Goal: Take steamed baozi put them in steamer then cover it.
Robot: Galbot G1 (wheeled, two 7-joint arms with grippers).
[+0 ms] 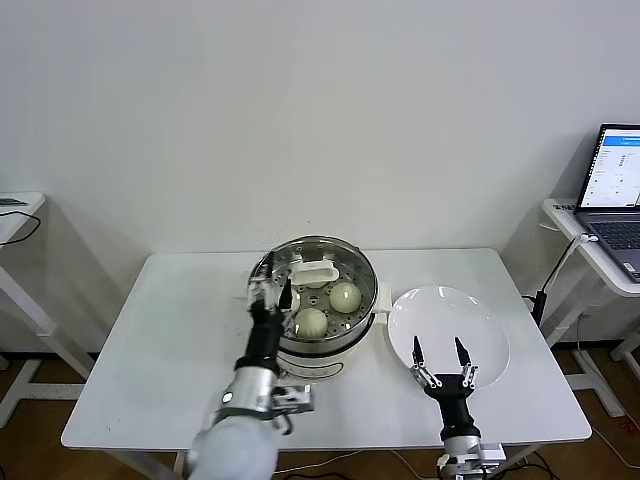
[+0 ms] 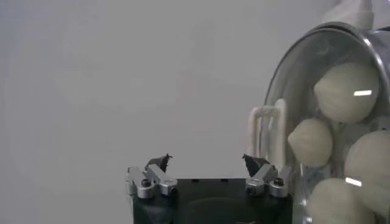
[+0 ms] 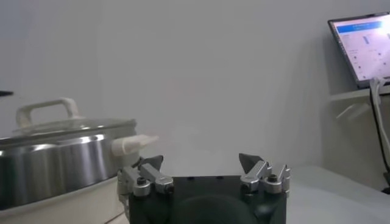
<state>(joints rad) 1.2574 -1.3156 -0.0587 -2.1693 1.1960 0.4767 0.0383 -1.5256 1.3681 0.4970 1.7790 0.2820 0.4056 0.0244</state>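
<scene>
The steamer (image 1: 330,352) stands mid-table with a clear glass lid (image 1: 352,268) lying on it, its white handle (image 1: 314,270) on top. Through the glass I see steamed baozi (image 1: 345,296) resting on the perforated tray. In the left wrist view several baozi (image 2: 346,91) show under the lid (image 2: 304,55), next to the handle (image 2: 266,131). My left gripper (image 1: 270,293) is open at the steamer's left rim, just beside the handle and holding nothing (image 2: 207,161). My right gripper (image 1: 440,355) is open and empty over the near edge of the white plate (image 1: 440,305).
The right wrist view shows the steamer's steel wall (image 3: 55,164) and side handle (image 3: 131,143) to one side of my right gripper (image 3: 201,161). A laptop (image 1: 612,185) sits on a side table at the far right. Another small table (image 1: 15,215) stands at the left.
</scene>
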